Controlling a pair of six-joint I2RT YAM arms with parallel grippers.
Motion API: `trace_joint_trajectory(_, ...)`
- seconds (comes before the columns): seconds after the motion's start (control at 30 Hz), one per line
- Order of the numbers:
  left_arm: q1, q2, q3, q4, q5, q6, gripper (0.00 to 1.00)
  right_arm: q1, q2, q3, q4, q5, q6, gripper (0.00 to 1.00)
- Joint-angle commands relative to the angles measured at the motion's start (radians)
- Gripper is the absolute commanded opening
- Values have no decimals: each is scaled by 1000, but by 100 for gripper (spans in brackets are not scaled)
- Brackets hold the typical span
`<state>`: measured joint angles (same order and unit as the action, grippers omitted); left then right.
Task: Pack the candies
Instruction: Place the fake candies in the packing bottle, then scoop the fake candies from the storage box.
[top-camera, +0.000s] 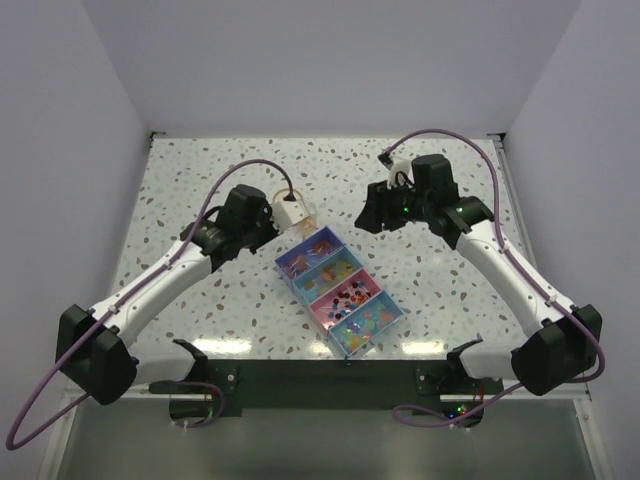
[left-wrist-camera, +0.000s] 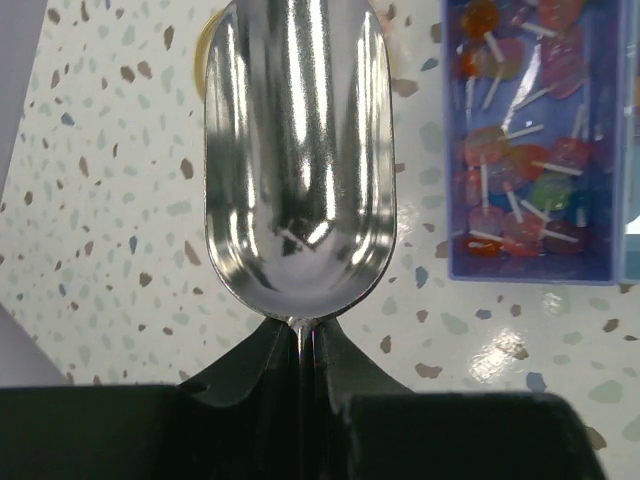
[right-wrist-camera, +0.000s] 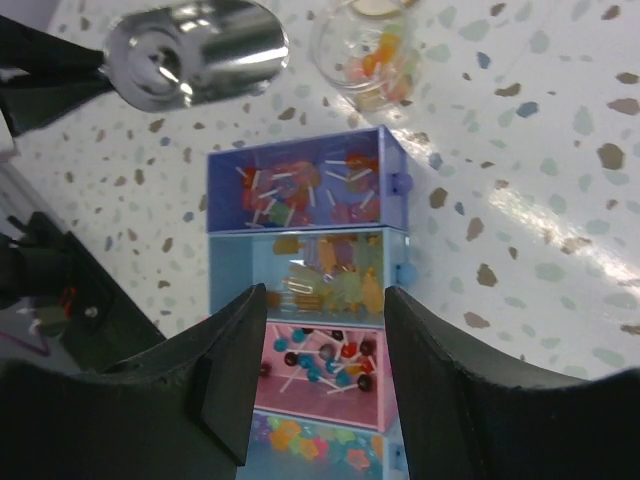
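Speckled terrazzo table (top-camera: 200, 170), white walls: a four-compartment box (right-wrist-camera: 390, 210) lies beyond and between the widely parted fingers of the right gripper (right-wrist-camera: 325, 295), which holds nothing. The left gripper (left-wrist-camera: 300, 340) is clamped on the handle of a steel scoop (left-wrist-camera: 297, 150), its empty bowl jutting straight ahead of the fingers. A clear jar (right-wrist-camera: 330, 45) stands just beside the scoop's far end. Candies (right-wrist-camera: 335, 285) fill the compartments, with a few in the jar. Tiny, light, hard and likely to roll, they look better gathered by scoop than pinched.
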<state>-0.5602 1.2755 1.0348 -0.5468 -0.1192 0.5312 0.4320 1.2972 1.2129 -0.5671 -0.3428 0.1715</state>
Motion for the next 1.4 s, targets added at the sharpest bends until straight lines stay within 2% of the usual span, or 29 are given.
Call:
trace_joint_trajectory(0.0, 2, -62, -31, 117, 225, -30, 0, -12, 39, 36, 142, -212, 138, 54)
trace_joint_trajectory(0.13, 3, -99, -55, 153, 320, -59, 0, -16, 99, 22, 251, -337, 232, 54)
trace_joint_trajectory(0.3, 3, -125, -61, 179, 461, -100, 0, -21, 157, 11, 329, -386, 315, 53)
trace_joint_trajectory(0.53, 2, -134, -81, 196, 507, -122, 0, -22, 215, 22, 397, -435, 381, 53)
trace_joint_trajectory(0.73, 2, -131, -88, 232, 512, -128, 0, -21, 249, 14, 430, -476, 422, 47)
trace_joint_trajectory(0.93, 2, -125, -93, 271, 527, -138, 0, -21, 266, -13, 444, -490, 434, 36)
trace_joint_trajectory(1.03, 2, -117, -91, 277, 532, -135, 0, -21, 271, -27, 458, -492, 444, 21)
trace_joint_trajectory(1.07, 2, -117, -94, 277, 529, -137, 0, -24, 271, -29, 463, -495, 448, 11)
trace_joint_trajectory(1.1, 3, -116, -96, 277, 526, -134, 0, -27, 271, -38, 472, -499, 463, 6)
trace_joint_trajectory(1.17, 3, -119, -108, 291, 524, -135, 14, -39, 269, -49, 509, -515, 500, 0)
trace_joint_trajectory(1.23, 13, -133, -136, 324, 524, -146, 28, -59, 267, -67, 545, -528, 522, 0)
trace_joint_trajectory(1.37, 69, -180, -192, 398, 578, -165, 47, -93, 267, -98, 613, -565, 588, 0)
